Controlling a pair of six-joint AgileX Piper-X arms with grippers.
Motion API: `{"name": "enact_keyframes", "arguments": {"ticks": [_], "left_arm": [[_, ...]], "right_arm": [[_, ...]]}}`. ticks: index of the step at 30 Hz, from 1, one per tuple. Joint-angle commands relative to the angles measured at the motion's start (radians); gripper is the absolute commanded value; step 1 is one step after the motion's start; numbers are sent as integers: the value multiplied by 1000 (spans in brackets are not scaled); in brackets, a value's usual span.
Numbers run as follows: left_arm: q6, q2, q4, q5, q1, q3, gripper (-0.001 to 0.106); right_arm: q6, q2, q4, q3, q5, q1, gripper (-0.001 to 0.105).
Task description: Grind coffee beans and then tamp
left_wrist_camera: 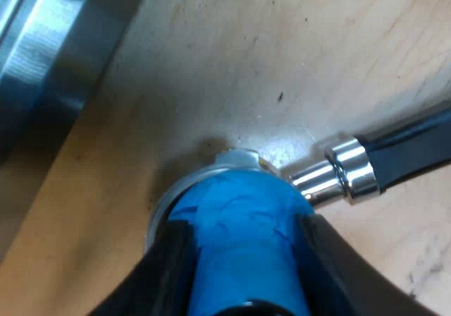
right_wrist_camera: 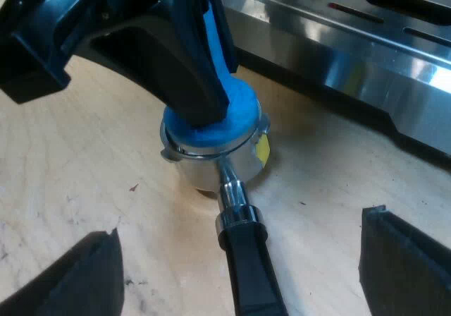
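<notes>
Tamper (right_wrist_camera: 236,111), the blue one, is sitting in the basket of the metal holder (right_wrist_camera: 218,164), which is resting on the wooden table (right_wrist_camera: 77,168) near the espresso machine (right_wrist_camera: 366,55), and my left gripper (left_wrist_camera: 243,249) is clamping it from both sides, seemingly pressing down. My right gripper (right_wrist_camera: 239,252) is hanging wide open astride the dark handle (right_wrist_camera: 250,288), touching nothing, so I am judging that nothing is steadying the holder. Pressing off-centre is risking a tilted tamper, a holder rocking on its base or swinging round by the handle, and unevenly packed grounds
</notes>
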Motion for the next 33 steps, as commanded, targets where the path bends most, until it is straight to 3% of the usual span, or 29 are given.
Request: {"name": "enact_keyframes", "arguments": {"ticks": [1,19,33], "left_arm": [[-10,-3,-16,-43,-5,-9,1],[-10,-3,-9,-41,-5,2,1],[-13,63,-14,4,-5,17,1]], "right_arm": [[-5,0,-14,-3,0,-2,70],[-5,0,-14,-3,0,-2,70],[-5,0,-14,-3,0,-2,70]]}}
